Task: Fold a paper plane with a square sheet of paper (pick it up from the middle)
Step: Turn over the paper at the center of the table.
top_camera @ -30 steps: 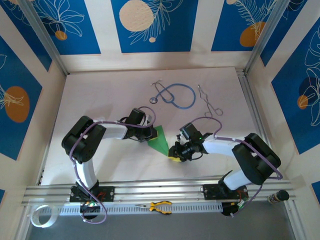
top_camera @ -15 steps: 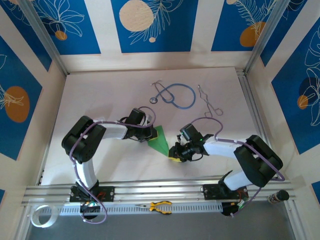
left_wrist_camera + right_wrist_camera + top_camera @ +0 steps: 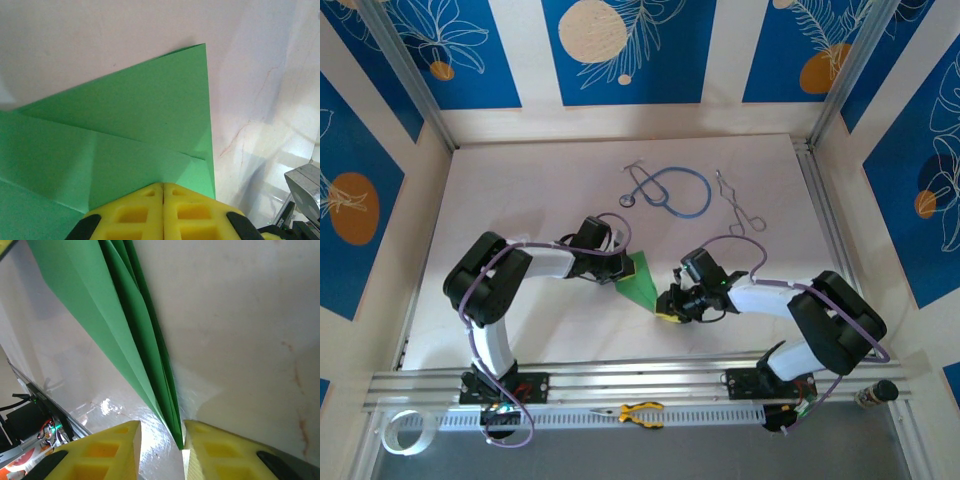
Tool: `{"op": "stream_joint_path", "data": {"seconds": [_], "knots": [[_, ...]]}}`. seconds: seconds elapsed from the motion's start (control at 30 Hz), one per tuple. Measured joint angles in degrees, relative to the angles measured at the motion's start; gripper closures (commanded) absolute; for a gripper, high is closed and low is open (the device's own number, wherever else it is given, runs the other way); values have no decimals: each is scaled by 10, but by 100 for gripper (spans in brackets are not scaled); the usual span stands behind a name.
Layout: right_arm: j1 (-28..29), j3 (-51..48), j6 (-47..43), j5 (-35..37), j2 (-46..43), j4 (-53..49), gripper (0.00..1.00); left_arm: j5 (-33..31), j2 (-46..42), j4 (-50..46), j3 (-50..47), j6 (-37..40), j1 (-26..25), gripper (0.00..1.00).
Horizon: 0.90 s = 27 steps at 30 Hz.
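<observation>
Left fingers (image 3: 135,217) pressed together, tips on the green paper (image 3: 135,125) | right fingers (image 3: 225,455) a little apart, astride its pointed folded end, not clamping | paper lies mid worktop (image 3: 520,200), between both arms | we judge layered folds done, wing creases and final shaping left.

The left arm (image 3: 490,285) and right arm (image 3: 830,320) are built of bulky black joint housings joined by white links, and a purple cable (image 3: 730,237) is looped along each. The left gripper (image 3: 163,186) and right gripper (image 3: 162,432) are fitted with yellow fingers (image 3: 107,450) moulded with rectangular recesses. A small green light (image 3: 724,283) is possibly lit on the right wrist.
</observation>
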Motion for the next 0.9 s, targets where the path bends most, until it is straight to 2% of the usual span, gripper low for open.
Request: {"op": "stream_joint_path", "data": {"seconds": [0.63, 0.9], "knots": [[-30, -3, 9, -33, 3, 85, 72, 1, 0, 1, 0, -15, 0, 92], [-38, -3, 7, -43, 8, 98, 86, 2, 0, 1, 0, -18, 0, 91]]}}
